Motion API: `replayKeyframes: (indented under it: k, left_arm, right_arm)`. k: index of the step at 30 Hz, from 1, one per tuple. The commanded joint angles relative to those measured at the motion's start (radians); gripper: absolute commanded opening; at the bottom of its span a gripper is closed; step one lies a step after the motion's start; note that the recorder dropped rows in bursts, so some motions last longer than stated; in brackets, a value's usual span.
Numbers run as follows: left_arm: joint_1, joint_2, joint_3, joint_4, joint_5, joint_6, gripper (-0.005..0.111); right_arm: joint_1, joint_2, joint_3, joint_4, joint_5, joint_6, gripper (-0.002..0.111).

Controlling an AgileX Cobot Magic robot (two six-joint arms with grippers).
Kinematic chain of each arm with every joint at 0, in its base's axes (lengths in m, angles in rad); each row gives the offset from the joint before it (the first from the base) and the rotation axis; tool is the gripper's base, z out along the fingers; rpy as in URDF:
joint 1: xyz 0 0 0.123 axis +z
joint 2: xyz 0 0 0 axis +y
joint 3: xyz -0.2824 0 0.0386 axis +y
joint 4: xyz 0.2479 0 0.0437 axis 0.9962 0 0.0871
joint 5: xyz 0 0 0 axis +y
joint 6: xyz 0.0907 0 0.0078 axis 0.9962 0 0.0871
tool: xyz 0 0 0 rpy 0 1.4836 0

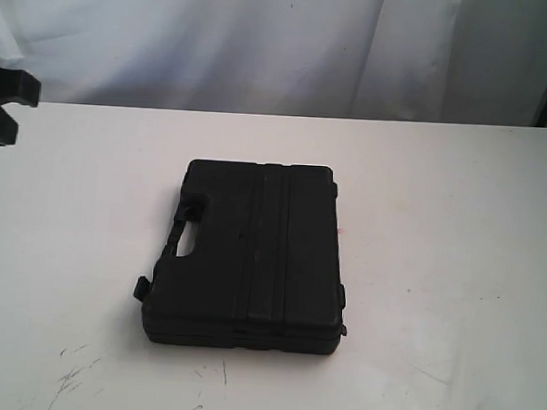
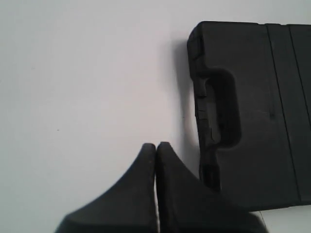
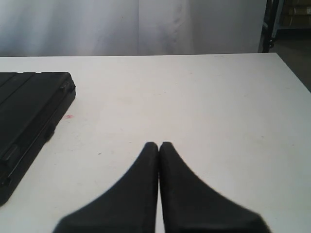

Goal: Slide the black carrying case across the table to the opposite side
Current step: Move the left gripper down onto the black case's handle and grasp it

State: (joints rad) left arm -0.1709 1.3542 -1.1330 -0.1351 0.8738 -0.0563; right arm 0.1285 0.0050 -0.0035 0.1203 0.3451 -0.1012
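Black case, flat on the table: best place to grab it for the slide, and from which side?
Probably the handle slot on the black case. It lies flat and looks too broad to pinch; the slot edge faces the shut left tool. Open it, come down from that side, one finger through the slot.

The case [image 1: 252, 259] looks like matt black moulded plastic, the table [image 1: 458, 226] is smooth white with dark scuffs [image 1: 70, 376] at lower left, the curtain [image 1: 265, 37] soft white cloth.
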Motion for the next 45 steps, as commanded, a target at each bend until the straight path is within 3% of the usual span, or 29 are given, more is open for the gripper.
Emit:
replayKeyframes:
  k: [1,7,13,25,36,40,45]
  left_arm:
    - [-0.055,0.096,-0.064,-0.012,0.022,-0.015,0.000]
    - [-0.112,0.217,-0.137,-0.012,0.048,-0.025,0.000]
    - [-0.124,0.311,-0.187,-0.012,0.053,-0.073,0.000]
    - [-0.200,0.476,-0.187,-0.008,-0.005,-0.073,0.001]
    - [-0.217,0.537,-0.187,-0.020,-0.095,-0.078,0.039]
    - [-0.217,0.560,-0.191,-0.048,-0.125,-0.078,0.041]
    - [-0.217,0.643,-0.290,-0.043,-0.057,-0.078,0.041]
  right_arm:
    - [-0.007,-0.005,0.003,0.001,0.000,0.004,0.000]
    - [-0.007,-0.005,0.003,0.001,0.000,0.004,0.000]
    - [-0.007,-0.005,0.003,0.001,0.000,0.004,0.000]
    - [-0.007,-0.005,0.003,0.001,0.000,0.004,0.000]
    - [-0.007,-0.005,0.003,0.001,0.000,0.004,0.000]
    - [-0.007,-0.005,0.003,0.001,0.000,0.004,0.000]
    - [-0.007,-0.005,0.003,0.001,0.000,0.004,0.000]
